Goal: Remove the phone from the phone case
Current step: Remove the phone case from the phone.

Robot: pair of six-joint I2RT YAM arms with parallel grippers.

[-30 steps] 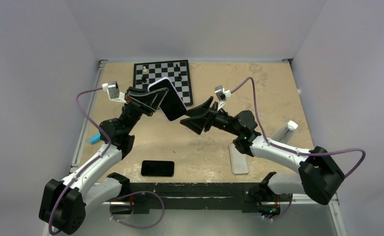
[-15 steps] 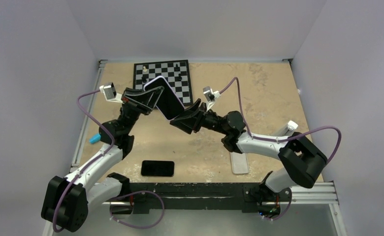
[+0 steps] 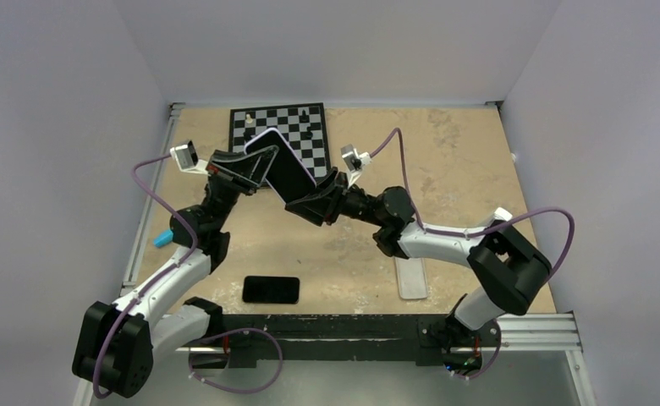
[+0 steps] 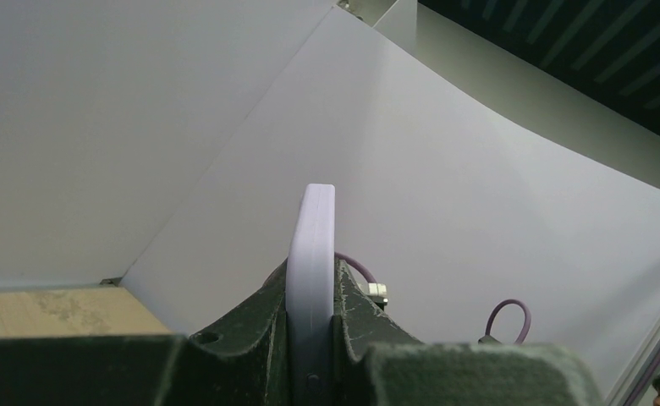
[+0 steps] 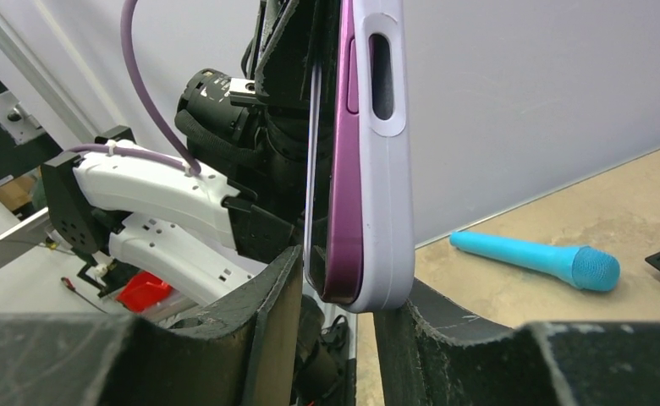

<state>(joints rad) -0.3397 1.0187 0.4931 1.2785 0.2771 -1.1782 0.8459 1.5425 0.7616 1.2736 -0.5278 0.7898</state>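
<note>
Tan, scuffed board makes up my bench (image 3: pixel 453 161), boxed in by pale grey walls (image 3: pixel 335 42) on three sides, with a black rail (image 3: pixel 335 326) along the near edge where my arms are bolted. At the far side lies a chessboard (image 3: pixel 319 157) with a few chess pieces (image 3: pixel 249 118) standing on it. A black phone (image 3: pixel 271 289) lies flat near the rail on my left. A flat silver plate (image 3: pixel 411 277) lies on my right. A turquoise toy microphone (image 5: pixel 534 256) rests on the bench at its left edge.

The only holder here is the lilac phone case (image 5: pixel 386 211), and the purple phone (image 5: pixel 343 211) sits partly out of it, dark screen facing up and toward my right arm. Both are in the air above the bench, in front of the chessboard, tilted with one end high and the other low.

My left tool (image 3: pixel 252 166) is clamped on the upper end of the phone case. In its wrist view the lilac edge stands pinched upright between the two fingers.

My right tool (image 5: pixel 343 309) straddles the lower end. One finger lies just beside the screen and the other just beside the back of the case. I cannot tell whether they press on it or merely flank it.
</note>
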